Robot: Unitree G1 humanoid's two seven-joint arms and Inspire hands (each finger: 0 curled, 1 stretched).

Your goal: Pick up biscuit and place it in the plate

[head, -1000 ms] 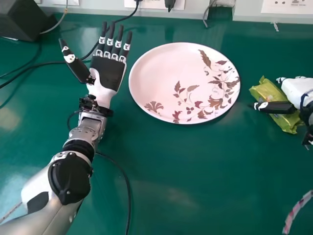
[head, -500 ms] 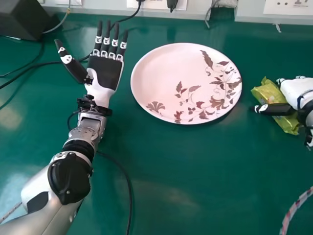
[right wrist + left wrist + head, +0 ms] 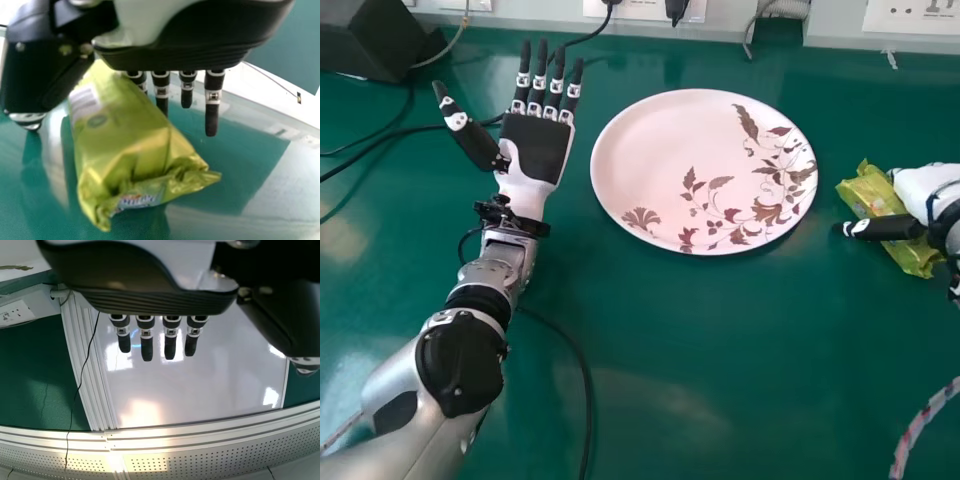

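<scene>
The right hand (image 3: 923,182) has edged slightly nearer the robot at the biscuit packet (image 3: 132,137), its fingers extended and grasping nothing, so closure apparently remains to come.

No wording can be read with certainty. Print stands on the shiny yellow-green plastic biscuit packet (image 3: 868,192), at the right of the head view, where it is too small to make out. In the right wrist view, a patch of blue-and-white lettering (image 3: 137,201) sits at the packet's crumpled end, blurred. Farther along the same wrapper are a pale panel with rows of faint marks (image 3: 85,102) and, beside it, a small dark oval mark (image 3: 97,120), both illegible.
</scene>
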